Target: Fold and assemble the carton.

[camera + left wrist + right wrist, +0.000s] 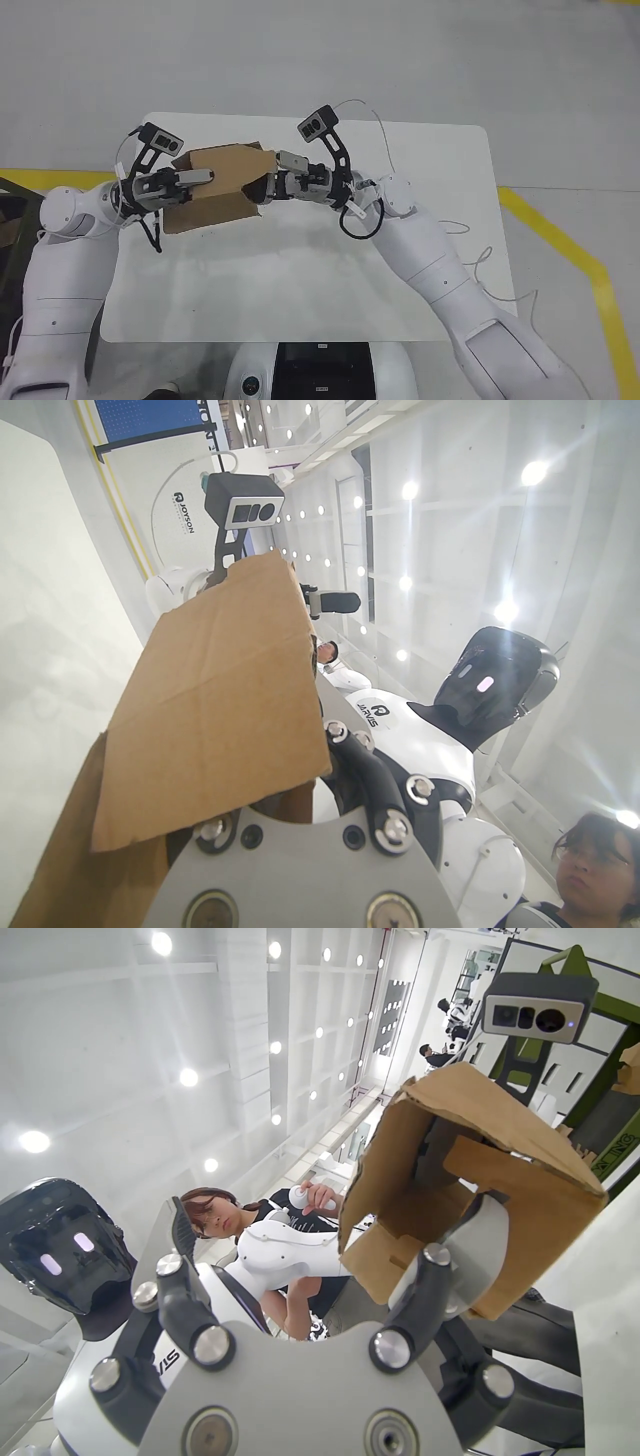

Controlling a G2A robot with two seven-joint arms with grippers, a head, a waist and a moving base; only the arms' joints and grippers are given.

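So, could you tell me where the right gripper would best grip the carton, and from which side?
Probably a wall edge at the open end of the carton, which faces the right gripper: one finger inside, one outside, since the walls are thin panels and the left gripper holds the far end.

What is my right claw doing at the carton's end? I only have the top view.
Observer: The right wrist view shows the right claw open. One finger sits at the carton's mouth, and the other stands well apart from the cardboard.
Operator: Is that end closed?
Observer: No. It gapes, and a loose inner flap shows inside.
Operator: And the left side?
Observer: In the left wrist view a cardboard flap lies across the left claw, but the claw does grip the carton.
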